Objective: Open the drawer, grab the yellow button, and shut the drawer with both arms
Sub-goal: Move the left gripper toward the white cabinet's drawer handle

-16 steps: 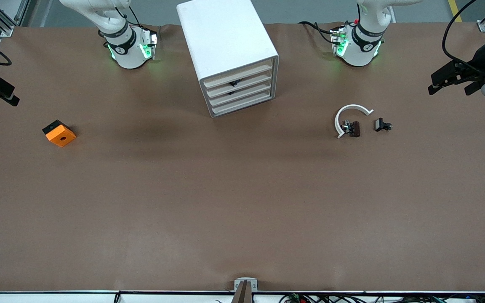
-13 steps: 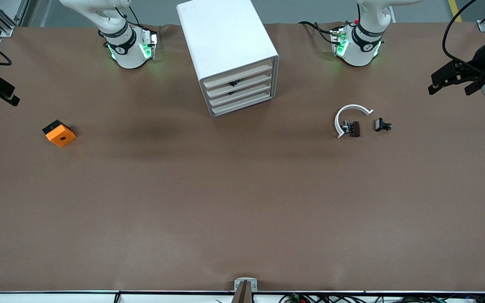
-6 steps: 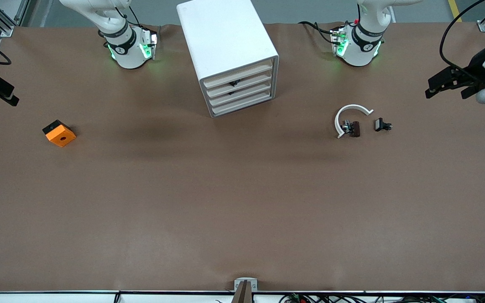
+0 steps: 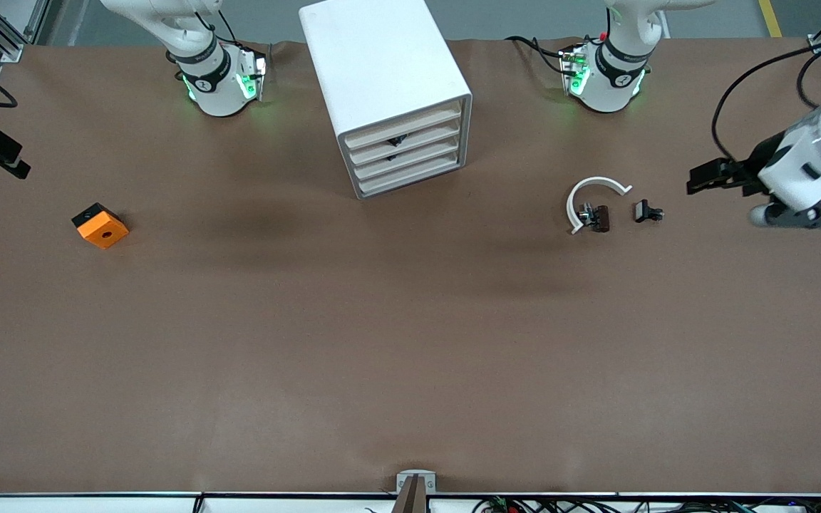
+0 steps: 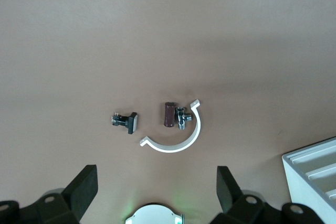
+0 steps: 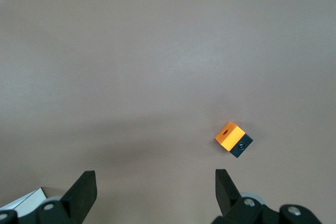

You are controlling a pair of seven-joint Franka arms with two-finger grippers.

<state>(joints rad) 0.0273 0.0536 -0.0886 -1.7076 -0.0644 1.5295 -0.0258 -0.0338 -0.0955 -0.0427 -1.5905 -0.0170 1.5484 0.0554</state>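
Since the earlier frames the left gripper (image 4: 699, 179) has been swinging in from the table edge at the left arm's end, and it is now hanging over bare table at about 3 o'clock from the small black clip (image 4: 647, 211), its fingers (image 5: 84, 184) spread wide with nothing between them. Meanwhile the right gripper (image 4: 1, 158) is staying put over the table edge at the right arm's end, at roughly 10 o'clock from the orange block (image 4: 100, 226); its fingers (image 6: 84, 190) are likewise standing apart and empty, and that arm is waiting. At the middle of the table, between the two arm bases, the white cabinet (image 4: 382, 78) is sitting with all four cream-fronted drawers pushed in; the second drawer (image 4: 405, 144) from the top is showing a small dark thing at the gap above its slat, though what it is cannot be made out. No button is showing on the table or in any view. Toward the left arm's end, at about 4 o'clock from the cabinet, a white C-shaped ring (image 4: 591, 194) is lying flat with a dark brown clip part (image 4: 598, 217) touching its open side, and the black clip is resting just beside them at 3 o'clock.
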